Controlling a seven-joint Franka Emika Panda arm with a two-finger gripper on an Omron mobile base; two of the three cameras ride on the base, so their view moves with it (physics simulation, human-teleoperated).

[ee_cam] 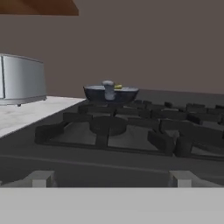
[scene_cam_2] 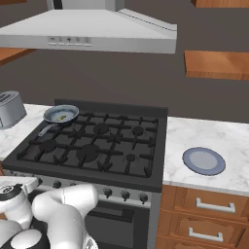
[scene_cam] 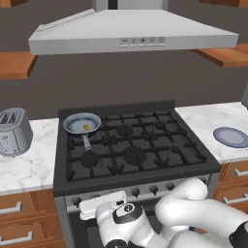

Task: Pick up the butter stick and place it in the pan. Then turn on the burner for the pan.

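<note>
The pan [scene_cam: 76,122] [scene_cam_2: 68,112] [ee_cam: 97,93] sits on the stove's back-left burner, its handle pointing toward the front. Inside it lies the butter stick [scene_cam: 87,127] [scene_cam_2: 61,117] [ee_cam: 118,87], a tiny yellow block. My gripper [scene_cam: 100,203] [scene_cam_2: 13,187] [ee_cam: 113,179] hangs low at the stove's front edge, by the left end of the knob row [scene_cam: 154,189] [scene_cam_2: 125,195]. It looks across the grates toward the pan. Its fingertips [ee_cam: 42,178] stand wide apart, open, with nothing between them.
A silver toaster [scene_cam: 13,131] [scene_cam_2: 9,109] [ee_cam: 22,78] stands on the left counter. A blue-grey plate [scene_cam: 231,137] [scene_cam_2: 204,161] lies on the right counter. A range hood [scene_cam: 131,34] hangs over the black grates [scene_cam: 133,145].
</note>
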